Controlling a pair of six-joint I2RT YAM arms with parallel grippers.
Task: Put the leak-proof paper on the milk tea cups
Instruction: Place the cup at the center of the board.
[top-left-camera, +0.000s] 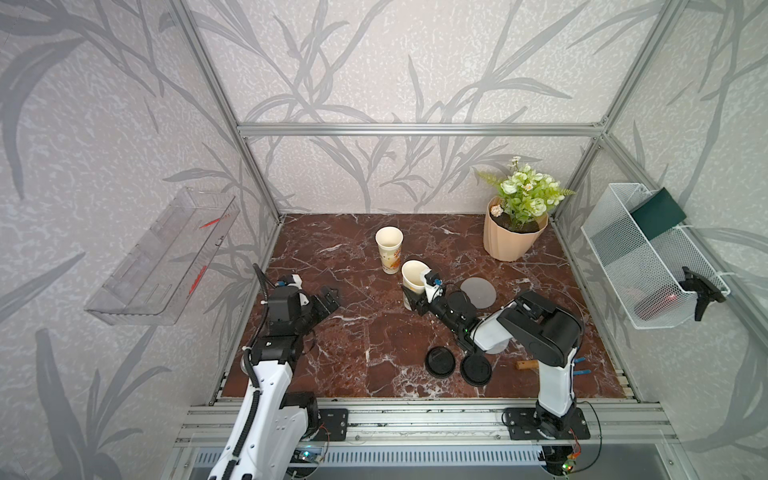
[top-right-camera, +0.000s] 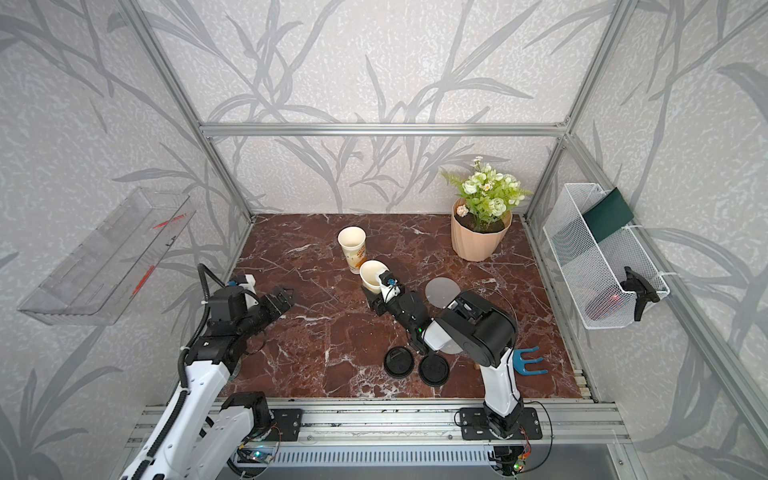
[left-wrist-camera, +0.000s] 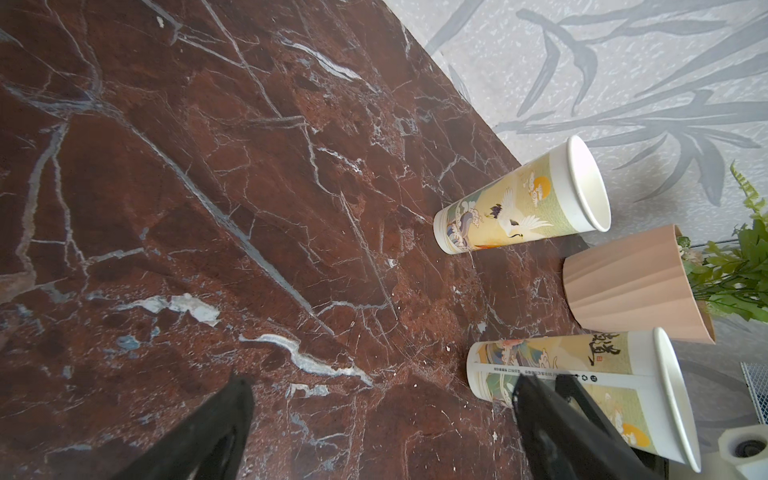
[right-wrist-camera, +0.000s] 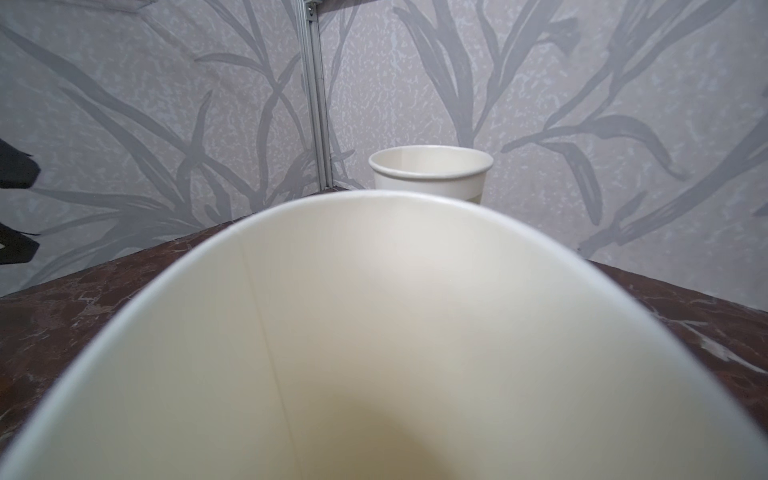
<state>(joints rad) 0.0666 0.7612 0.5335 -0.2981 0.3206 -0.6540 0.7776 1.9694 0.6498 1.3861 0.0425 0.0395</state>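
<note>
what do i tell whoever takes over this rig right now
Left hand: open, empty, above the left side of the table.
Right hand: jaws either side of the near cup, low down; firm grip not confirmed.
Far cup stands free behind it. Both cups standing, mouths uncovered.
One paper disc lies flat on the table, right of the near cup; a second is not clearly in view.
Done: no paper on either cup yet.
Left: a paper on each of the two cups.
</note>
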